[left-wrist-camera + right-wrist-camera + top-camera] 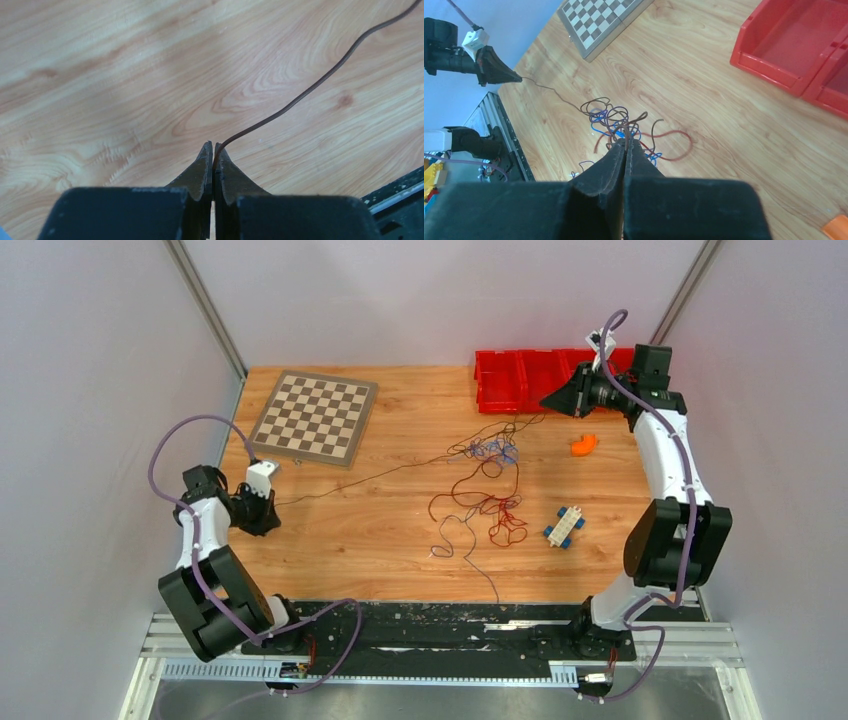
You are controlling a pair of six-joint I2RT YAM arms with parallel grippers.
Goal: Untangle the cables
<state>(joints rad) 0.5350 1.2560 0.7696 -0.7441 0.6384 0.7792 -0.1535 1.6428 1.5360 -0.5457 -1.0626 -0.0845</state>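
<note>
The cables lie mid-table as a tangle [490, 450] of blue-purple and dark brown wires, with red loops [503, 518] and a blue-purple squiggle [452, 537] in front of it. My left gripper [274, 504] is shut on the end of a dark brown cable [310, 87], which runs right across the wood to the tangle. My left gripper's jaws [213, 146] pinch it at their tips. My right gripper [546, 400] is raised at the back right, shut [626, 144] on a thin brown strand rising from the tangle [616, 116].
A chessboard [315, 418] lies at the back left. Red bins [525, 378] stand at the back, under the right gripper. An orange piece [583, 445] and a white-and-blue toy brick [566, 527] lie right of the cables. The black base rail [450, 625] runs along the near edge.
</note>
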